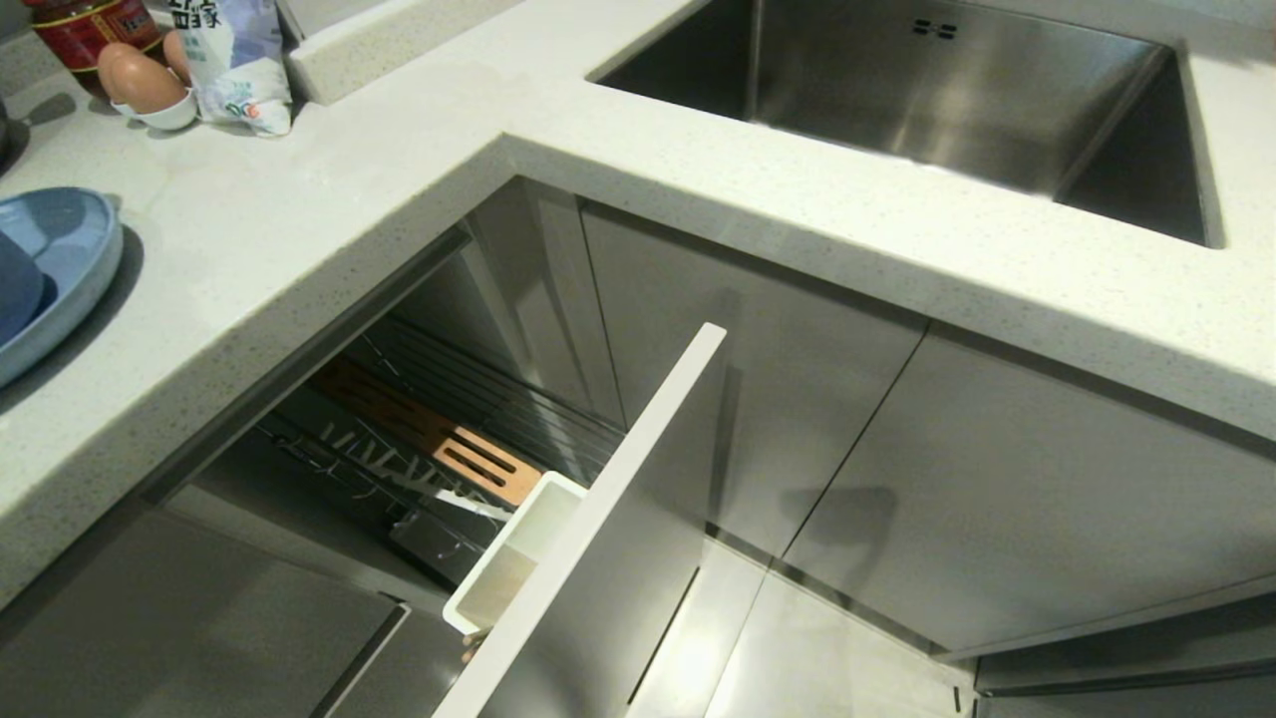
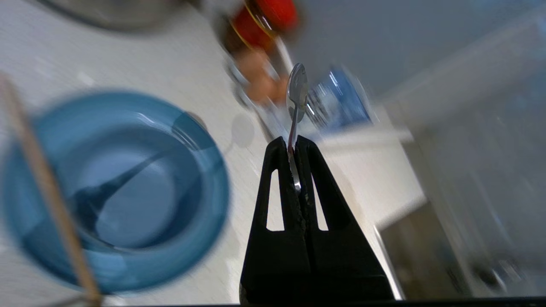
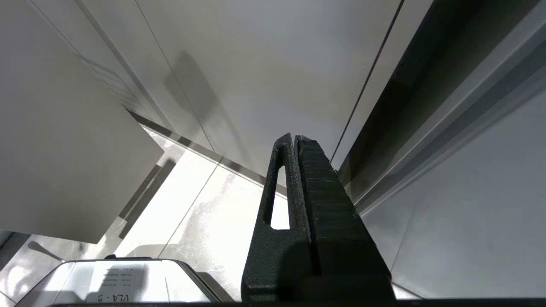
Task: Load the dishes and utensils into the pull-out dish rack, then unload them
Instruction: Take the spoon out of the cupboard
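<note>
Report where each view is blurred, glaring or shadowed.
Left wrist view: the background smears, light blue round bowl and wooden chopstick included, while the black left end effector and slim silver metal spoon it grips stay sharp. Head view: sharp; chrome wire pull-out dish rack in shadow. Right wrist view: glare on the glossy floor.

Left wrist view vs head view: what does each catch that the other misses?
Left wrist only: the left gripper shut on the spoon, and a chopstick across the bowl.
Head only: the pull-out dish rack open, and its cutlery box.
Both: the countertop, sink, eggs and red-lidded jar.
</note>
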